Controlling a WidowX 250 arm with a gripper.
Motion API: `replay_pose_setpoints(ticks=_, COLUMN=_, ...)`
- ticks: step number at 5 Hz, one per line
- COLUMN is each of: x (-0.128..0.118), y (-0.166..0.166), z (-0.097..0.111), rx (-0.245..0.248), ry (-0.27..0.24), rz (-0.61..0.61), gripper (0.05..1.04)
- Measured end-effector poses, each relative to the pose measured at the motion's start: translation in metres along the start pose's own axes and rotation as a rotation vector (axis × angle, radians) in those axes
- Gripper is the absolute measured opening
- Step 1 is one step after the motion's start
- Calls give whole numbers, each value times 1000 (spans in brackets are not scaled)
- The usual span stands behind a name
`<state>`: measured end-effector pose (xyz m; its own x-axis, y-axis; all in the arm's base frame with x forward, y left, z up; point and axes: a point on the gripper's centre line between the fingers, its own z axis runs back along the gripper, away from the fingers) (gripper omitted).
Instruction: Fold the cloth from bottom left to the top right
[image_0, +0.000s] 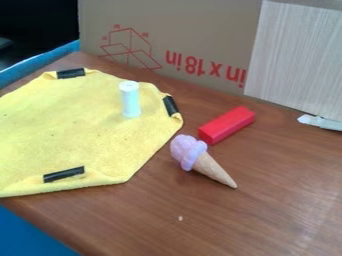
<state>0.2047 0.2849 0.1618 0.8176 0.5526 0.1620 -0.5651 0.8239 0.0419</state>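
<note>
The yellow cloth (80, 130) lies spread out flat on the left part of the brown table, its left side running out of the camera view. Strips of black tape sit near its edges at the top, the right and the bottom. A white cylinder (131, 102) stands upright on the cloth's upper right part. The cloth's bottom edge and right corners look slightly raised or curled. No gripper is in the camera view.
Right of the cloth lie a toy ice cream cone (212, 169) and a red block (227, 125). A cardboard box (200, 30) and a pale panel (294, 55) stand along the back. A whitish piece (320, 122) lies at the right edge.
</note>
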Motion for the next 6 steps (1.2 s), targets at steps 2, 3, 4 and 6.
replay_pose_setpoints(ticks=2, x=-4, y=1, z=-30, rx=-3, ry=38, rz=-15, gripper=1001)
replay_pose_setpoints(ticks=3, x=-8, y=6, z=-53, rx=34, ry=41, rz=1, gripper=1001)
replay_pose_setpoints(ticks=4, x=-9, y=14, z=-59, rx=50, ry=10, rz=26, gripper=1001)
replay_pose_setpoints(ticks=6, x=-17, y=24, z=-73, rx=67, ry=-22, rz=47, gripper=1001)
